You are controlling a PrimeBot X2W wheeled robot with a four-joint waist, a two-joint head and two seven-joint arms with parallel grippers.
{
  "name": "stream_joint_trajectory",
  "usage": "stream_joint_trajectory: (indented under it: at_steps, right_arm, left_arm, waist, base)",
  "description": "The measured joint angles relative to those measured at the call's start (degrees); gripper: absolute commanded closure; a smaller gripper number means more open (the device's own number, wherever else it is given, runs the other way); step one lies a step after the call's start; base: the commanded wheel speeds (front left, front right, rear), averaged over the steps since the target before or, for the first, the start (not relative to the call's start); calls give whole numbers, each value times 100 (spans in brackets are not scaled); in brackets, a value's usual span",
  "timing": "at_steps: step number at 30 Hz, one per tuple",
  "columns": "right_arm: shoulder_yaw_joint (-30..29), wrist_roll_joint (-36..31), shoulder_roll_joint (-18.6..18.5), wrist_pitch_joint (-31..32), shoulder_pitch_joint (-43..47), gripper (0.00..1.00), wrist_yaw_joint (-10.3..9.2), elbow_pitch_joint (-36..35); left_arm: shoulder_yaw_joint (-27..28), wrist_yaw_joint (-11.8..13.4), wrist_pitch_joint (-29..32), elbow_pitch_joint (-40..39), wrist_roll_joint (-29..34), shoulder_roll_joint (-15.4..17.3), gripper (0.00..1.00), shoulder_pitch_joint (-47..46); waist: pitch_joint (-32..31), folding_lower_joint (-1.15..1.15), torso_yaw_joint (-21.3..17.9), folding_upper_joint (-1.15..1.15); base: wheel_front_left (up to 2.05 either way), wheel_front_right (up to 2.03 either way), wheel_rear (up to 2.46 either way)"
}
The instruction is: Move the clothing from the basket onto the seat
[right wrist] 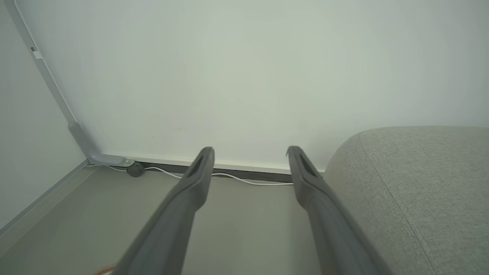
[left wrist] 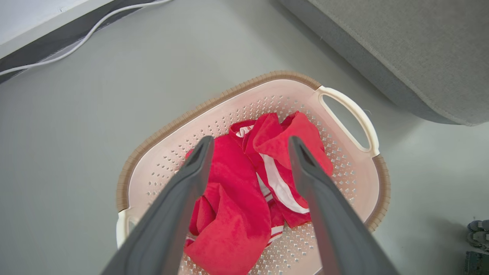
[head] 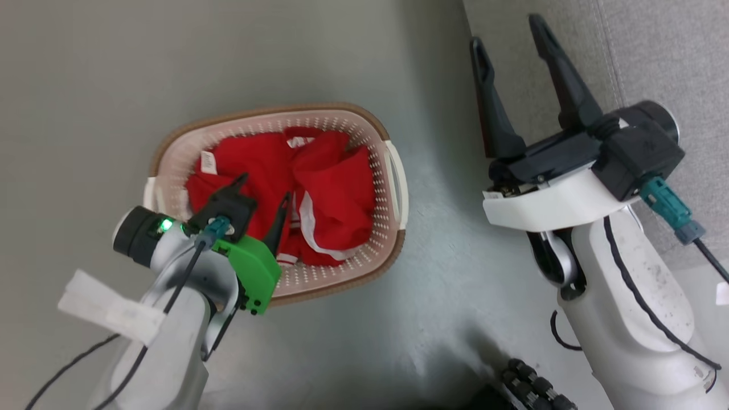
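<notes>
The red clothing [head: 279,193] [left wrist: 244,198], with white trim, lies bunched inside the cream basket [head: 390,171] [left wrist: 345,114] on the floor. My left gripper [head: 265,188] [left wrist: 248,143] hangs open just above the clothes, pointing down into the basket, with nothing between its fingers. My right gripper [head: 507,34] [right wrist: 250,152] is open and empty, held up in the air beside the grey seat [head: 655,51] [right wrist: 420,191] [left wrist: 401,46], which stands to the right of the basket.
A white wall with a dark skirting and a white cable [right wrist: 237,177] [left wrist: 76,38] runs behind the basket. Grey floor [head: 85,85] surrounds the basket. A dark wheel of my base [head: 529,381] shows at the lower edge.
</notes>
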Motion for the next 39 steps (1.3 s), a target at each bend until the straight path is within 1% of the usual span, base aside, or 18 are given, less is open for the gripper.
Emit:
stream_joint_trajectory:
  at_steps: [3,6,8,15,20,23,25,30,33,39]
  right_arm:
    - [-19,7,48,0,-159,0,0,-97]
    - [-19,11,87,0,-346,0,0,-220]
    - [-3,14,90,0,-474,0,1,-291]
    - [56,42,109,-1,-828,0,19,-456]
    - [78,153,120,-1,-907,0,-16,-448]
    - [113,337,120,-1,-908,0,-107,-454]
    - [126,375,119,-1,-909,0,-114,-459]
    - [175,565,122,-1,-948,0,-164,-500]
    - [180,608,122,-1,-979,0,-215,-506]
    - [222,644,122,-1,-1026,0,-220,-505]
  left_arm:
    - [2,0,316,80,-44,63,0,-124]
    - [82,0,681,168,-232,119,0,-179]
    - [157,0,888,207,-269,227,0,-243]
    - [423,0,1377,127,-327,548,0,-671]
    - [456,0,1724,244,-611,592,0,-714]
    - [431,0,1939,288,-622,621,0,-726]
    - [433,0,2014,301,-614,634,0,-731]
    - [483,0,2198,312,-548,829,0,-836]
    - [494,0,2299,271,-490,886,0,-934]
    - [475,10,2439,209,-253,993,0,-992]
  waist:
    - [242,0,-113,0]
    - [484,0,-229,0]
    - [645,0,-310,0]
    - [1204,0,-609,0]
    - [1511,0,-851,0]
    - [1642,0,-978,0]
    - [1678,0,-1012,0]
    - [1805,0,-1132,0]
    - [1837,0,-1159,0]
    - [1828,-1,-1140,0]
  base:
    - [0,0,0]
    - [0,0,0]
    - [0,0,0]
    - [0,0,0]
    - [0,0,0]
    - [0,0,0]
    - [0,0,0]
    - [0,0,0]
    - [0,0,0]
    - [0,0,0]
